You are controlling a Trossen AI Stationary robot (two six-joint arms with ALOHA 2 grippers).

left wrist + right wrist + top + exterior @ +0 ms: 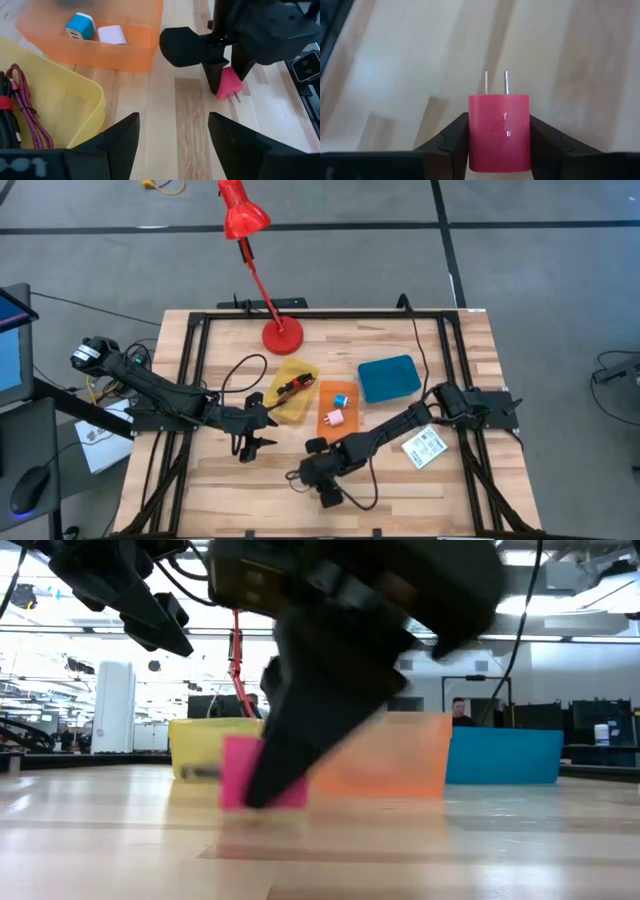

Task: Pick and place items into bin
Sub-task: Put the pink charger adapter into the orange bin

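Hot pink charger cube (499,131) sits clamped in my right claw (498,137), prongs pointing forward, low over the table (450,490) near its front edge. Left claw (172,135) hangs released beside the yellow bin (292,405); blue cube (79,27) and pale cube (112,34) lie in the orange bin (125,52).

In the low view, the right gripper (275,785) is a dark blur covering part of the hot pink cube (237,772) and part of the orange bin (400,755). In the left wrist view, the maroon cord (22,102) runs off the frame's edge.
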